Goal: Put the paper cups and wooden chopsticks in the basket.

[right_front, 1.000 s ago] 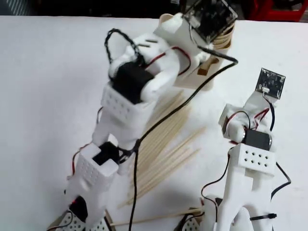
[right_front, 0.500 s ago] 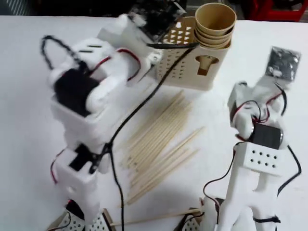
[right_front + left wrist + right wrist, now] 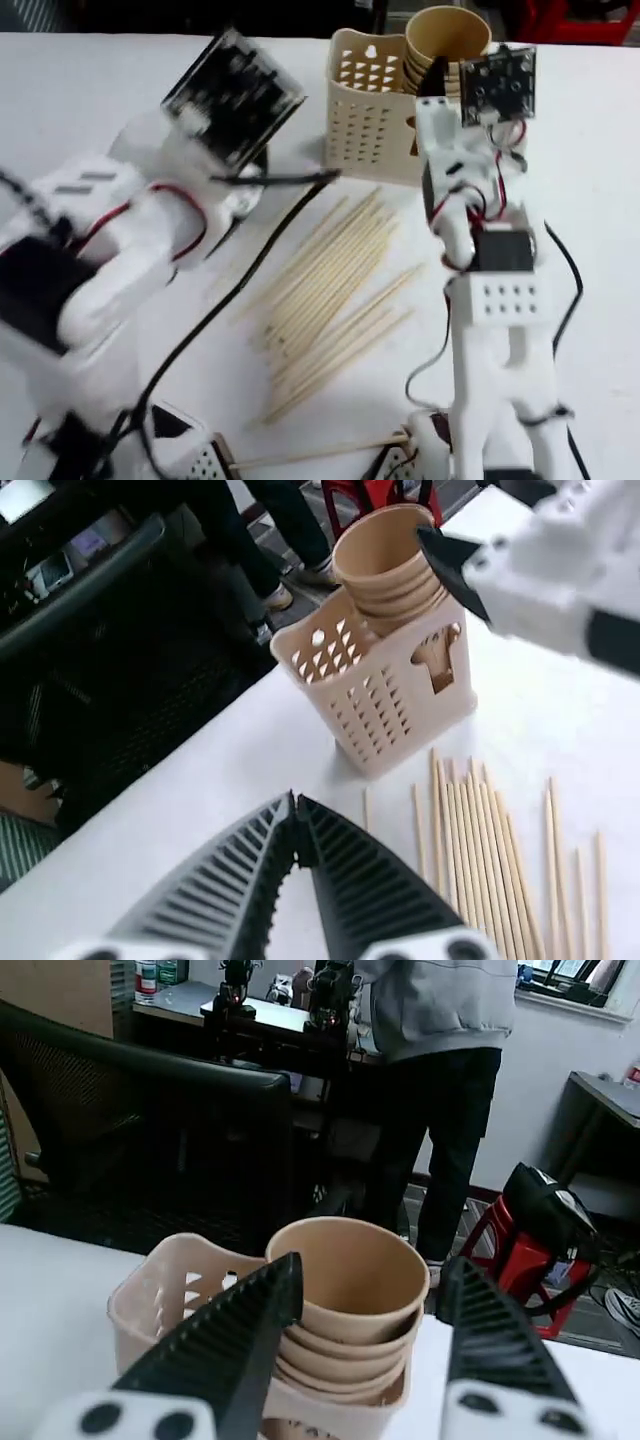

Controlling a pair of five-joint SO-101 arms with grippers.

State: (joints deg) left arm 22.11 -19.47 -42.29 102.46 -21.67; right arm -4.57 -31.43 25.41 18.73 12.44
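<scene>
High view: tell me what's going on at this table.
The cups already sit stacked in the basket. The right gripper is open right by the stack and holds nothing. The chopsticks lie loose on the table in front of the basket, not yet picked up. The left gripper is shut and empty above the table, close to them.

Tan paper cups (image 3: 447,40) stand stacked upright in one end of the beige slotted basket (image 3: 365,120), just beyond the spread-open right gripper (image 3: 370,1275); pale wooden chopsticks (image 3: 330,300) lie fanned flat near the left gripper (image 3: 296,805).
</scene>
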